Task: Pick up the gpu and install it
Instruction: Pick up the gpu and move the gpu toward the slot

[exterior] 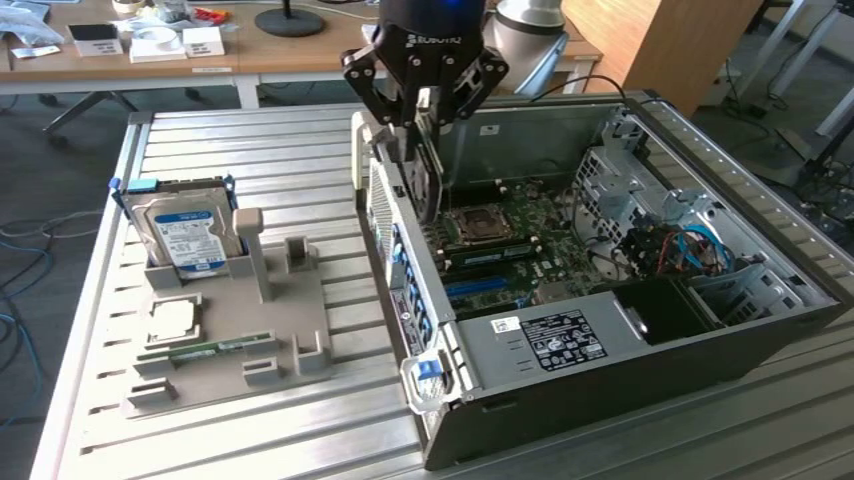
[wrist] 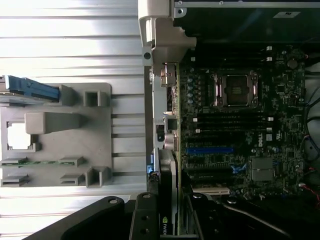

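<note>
- Exterior view: the gripper (exterior: 424,100) hangs at twelve o'clock, its fingers drawn narrow and clamped on the top edge of the graphics card (exterior: 422,172)
- The card hangs on edge, lower edge down, over the open computer case (exterior: 747,330), just inside the case's rear wall (exterior: 400,262) and above the motherboard (exterior: 521,225); it is not yet seated
- At eight o'clock the grey holder (exterior: 287,330) keeps the hard drive (exterior: 187,235) and the memory stick (exterior: 207,350), with the card's place there vacant
- Wrist view: the card runs along the rear wall, near the expansion slots (wrist: 215,190)
- Risk: the card's end nearest the rear wall may catch on that wall if it comes down slightly off line
- Risk: a thin grip on one edge lets the card tilt, so its contacts could miss the slot and press on the board
- Risk: pushing while misaligned could bend the card or slip it from the fingers
</note>
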Robot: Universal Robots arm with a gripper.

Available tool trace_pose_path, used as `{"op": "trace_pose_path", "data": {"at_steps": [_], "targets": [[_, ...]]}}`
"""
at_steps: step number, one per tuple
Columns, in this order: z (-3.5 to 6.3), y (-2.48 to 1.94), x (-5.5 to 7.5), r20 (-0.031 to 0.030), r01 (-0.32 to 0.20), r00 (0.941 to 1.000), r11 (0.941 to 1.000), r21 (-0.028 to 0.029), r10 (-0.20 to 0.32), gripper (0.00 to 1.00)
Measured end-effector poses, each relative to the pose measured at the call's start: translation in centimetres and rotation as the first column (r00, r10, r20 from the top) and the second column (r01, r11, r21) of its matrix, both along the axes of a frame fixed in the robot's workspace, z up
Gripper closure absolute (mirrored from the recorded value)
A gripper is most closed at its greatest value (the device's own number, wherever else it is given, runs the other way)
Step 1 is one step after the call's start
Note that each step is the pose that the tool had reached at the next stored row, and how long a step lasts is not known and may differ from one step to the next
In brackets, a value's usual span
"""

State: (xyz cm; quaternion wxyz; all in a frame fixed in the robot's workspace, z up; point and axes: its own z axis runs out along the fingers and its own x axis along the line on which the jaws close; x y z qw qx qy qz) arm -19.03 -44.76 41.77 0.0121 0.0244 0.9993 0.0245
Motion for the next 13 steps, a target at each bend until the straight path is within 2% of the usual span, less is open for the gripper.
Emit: {"op": "trace_pose_path", "data": {"at_steps": [13], "targets": [[0.0,0.0,2.6,0.0,-0.002,1.0,1.0,0.0023,0.002,0.73]]}}
